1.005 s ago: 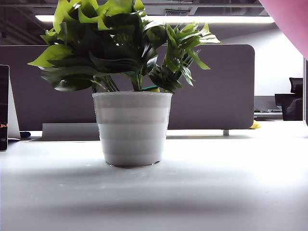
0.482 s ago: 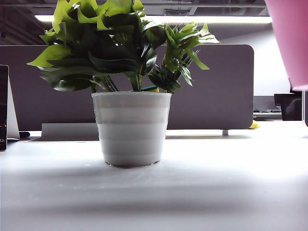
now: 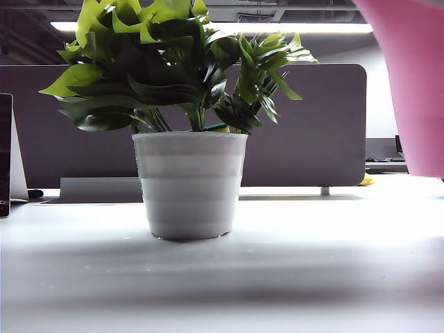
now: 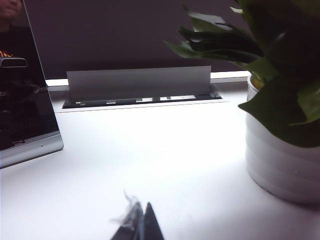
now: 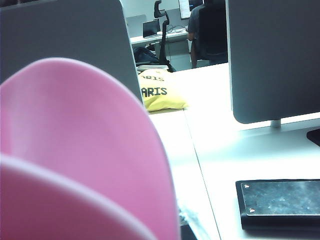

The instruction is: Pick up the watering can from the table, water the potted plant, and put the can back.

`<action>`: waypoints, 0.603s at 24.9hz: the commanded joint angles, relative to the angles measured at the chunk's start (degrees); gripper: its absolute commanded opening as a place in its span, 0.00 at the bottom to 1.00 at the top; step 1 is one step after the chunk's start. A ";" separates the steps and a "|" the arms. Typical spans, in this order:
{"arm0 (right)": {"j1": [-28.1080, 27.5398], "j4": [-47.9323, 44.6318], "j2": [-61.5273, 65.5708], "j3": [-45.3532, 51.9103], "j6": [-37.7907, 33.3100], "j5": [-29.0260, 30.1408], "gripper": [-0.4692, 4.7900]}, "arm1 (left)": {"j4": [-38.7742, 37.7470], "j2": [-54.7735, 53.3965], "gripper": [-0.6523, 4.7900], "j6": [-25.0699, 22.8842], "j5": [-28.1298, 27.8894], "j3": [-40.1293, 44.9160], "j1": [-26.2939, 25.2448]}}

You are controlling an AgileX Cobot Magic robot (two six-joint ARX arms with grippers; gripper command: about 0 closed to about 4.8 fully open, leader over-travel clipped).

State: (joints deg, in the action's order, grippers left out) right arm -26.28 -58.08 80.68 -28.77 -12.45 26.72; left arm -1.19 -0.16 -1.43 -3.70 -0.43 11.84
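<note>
- Nearest, the left gripper [image 4: 142, 225] hovers low over the table [image 3: 312, 277], its dark fingertips drawn together to a point, nothing between them.
- Just past it in the left wrist view stands the potted plant [image 4: 282, 125], white ribbed pot on the tabletop, dark leaves hanging over the rim.
- From the exterior view the potted plant [image 3: 191, 132] sits a little left of the middle, upright, well apart from everything else.
- The watering can [image 3: 413, 83] hangs in the air at the upper right, clear of the table and off to the side of the plant, not over it; only part of its pink body shows.
- The left part of the right wrist view is filled by the watering can [image 5: 80, 160], pressed close against the camera. The right gripper grasps the can, but its fingers are mostly hidden behind the pink plastic, so I cannot tell how they stand.
- Farther back a dark grey partition [image 3: 312, 132] crosses behind the plant.
- Beyond it, a yellow bag [image 5: 162, 90] lies on a far desk.
</note>
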 commanded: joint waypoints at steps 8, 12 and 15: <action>2.64 -22.38 14.80 -0.72 -2.05 -3.17 0.08 | 0.39 -0.07 0.11 0.17 -0.11 -0.07 -0.17; 3.85 -22.77 17.84 -0.76 0.00 -4.37 0.08 | 0.42 -0.07 0.11 0.17 -0.11 -0.07 -0.17; 4.68 -22.77 18.67 -0.76 1.25 -5.07 0.08 | 0.39 -0.07 0.11 0.15 -0.11 -0.07 -0.17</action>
State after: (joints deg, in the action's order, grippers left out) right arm -22.11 -76.09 99.85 -28.95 -9.89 22.68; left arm -1.21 -0.19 -1.43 -3.70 -0.45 11.84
